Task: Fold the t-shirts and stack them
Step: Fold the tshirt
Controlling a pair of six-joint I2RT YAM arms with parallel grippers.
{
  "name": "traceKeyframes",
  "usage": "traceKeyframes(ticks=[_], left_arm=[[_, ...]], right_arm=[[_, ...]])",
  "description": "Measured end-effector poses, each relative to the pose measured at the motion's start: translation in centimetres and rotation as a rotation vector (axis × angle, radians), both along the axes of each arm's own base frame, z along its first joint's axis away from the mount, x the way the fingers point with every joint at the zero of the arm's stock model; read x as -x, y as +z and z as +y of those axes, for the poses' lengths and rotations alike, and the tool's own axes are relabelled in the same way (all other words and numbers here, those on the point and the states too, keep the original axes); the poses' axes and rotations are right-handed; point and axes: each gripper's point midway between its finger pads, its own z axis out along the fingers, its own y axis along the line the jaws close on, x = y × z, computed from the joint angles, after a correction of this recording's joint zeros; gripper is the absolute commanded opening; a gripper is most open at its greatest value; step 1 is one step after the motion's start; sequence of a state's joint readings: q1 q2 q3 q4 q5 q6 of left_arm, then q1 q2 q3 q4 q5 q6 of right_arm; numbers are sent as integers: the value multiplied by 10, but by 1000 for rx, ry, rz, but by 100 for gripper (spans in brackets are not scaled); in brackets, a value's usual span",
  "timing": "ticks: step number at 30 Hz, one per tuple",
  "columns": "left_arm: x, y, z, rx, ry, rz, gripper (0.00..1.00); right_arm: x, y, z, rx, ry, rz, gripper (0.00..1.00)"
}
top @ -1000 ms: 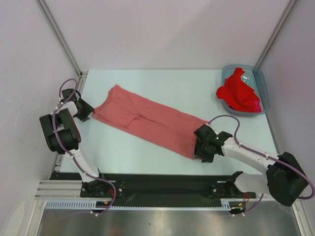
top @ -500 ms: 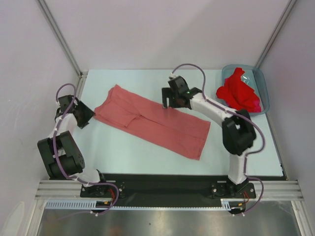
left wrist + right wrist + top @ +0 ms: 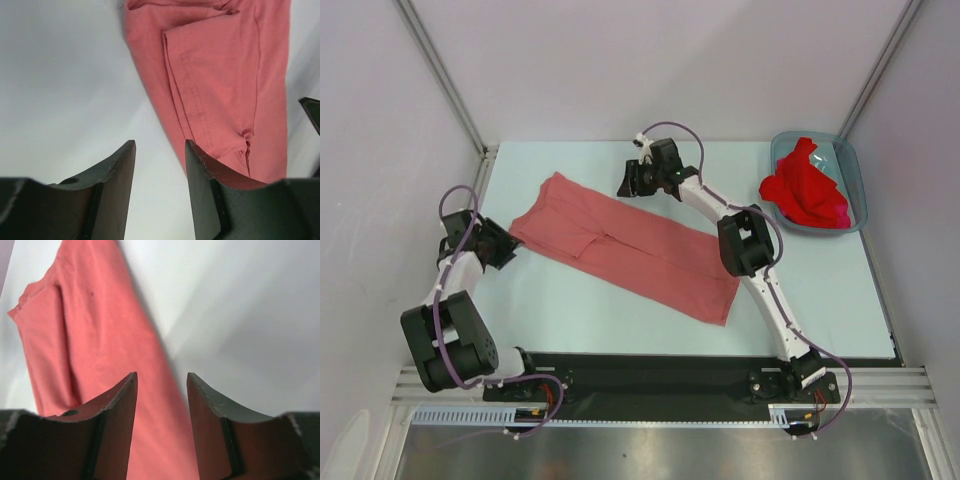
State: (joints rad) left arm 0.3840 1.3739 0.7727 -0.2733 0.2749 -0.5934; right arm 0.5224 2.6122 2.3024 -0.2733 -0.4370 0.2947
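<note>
A salmon-pink t-shirt (image 3: 630,245), folded into a long strip, lies flat and diagonal across the table; it also shows in the left wrist view (image 3: 220,75) and the right wrist view (image 3: 85,335). My left gripper (image 3: 510,250) (image 3: 160,145) is open and empty, low at the shirt's left edge, its right finger over the hem. My right gripper (image 3: 624,187) (image 3: 161,377) is open and empty, just above the shirt's far long edge. Brighter red t-shirts (image 3: 805,190) lie heaped in the bin.
A translucent blue-grey plastic bin (image 3: 853,165) stands at the table's far right corner. The right arm stretches across the shirt's right half. Metal frame posts rise at the back corners. Bare table (image 3: 570,310) lies in front of the shirt.
My right gripper has swung from the shirt's near right end to its far edge near the upper middle. My left gripper has shifted slightly by the shirt's left edge. The shirt lies flat, let go.
</note>
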Motion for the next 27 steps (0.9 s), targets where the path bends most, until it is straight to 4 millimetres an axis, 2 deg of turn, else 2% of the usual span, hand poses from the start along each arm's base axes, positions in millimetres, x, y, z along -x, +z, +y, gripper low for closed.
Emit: traceKeyframes(ticks=[5,12,19,27], left_arm=[[5,10,-6,2,-5,-44,50],[13,10,-9,5,-8,-48,50],[14,9,-10,6,-8,-43,50],[13,2,-9,18,-5,-20,51]], right_arm=[[-6,-29,1,-45,27,44,49],[-4,-24,6,-68,56,40,47],[5,-33,5,-59,83,65,45],[10,-37,-2,-66,85,106,28]])
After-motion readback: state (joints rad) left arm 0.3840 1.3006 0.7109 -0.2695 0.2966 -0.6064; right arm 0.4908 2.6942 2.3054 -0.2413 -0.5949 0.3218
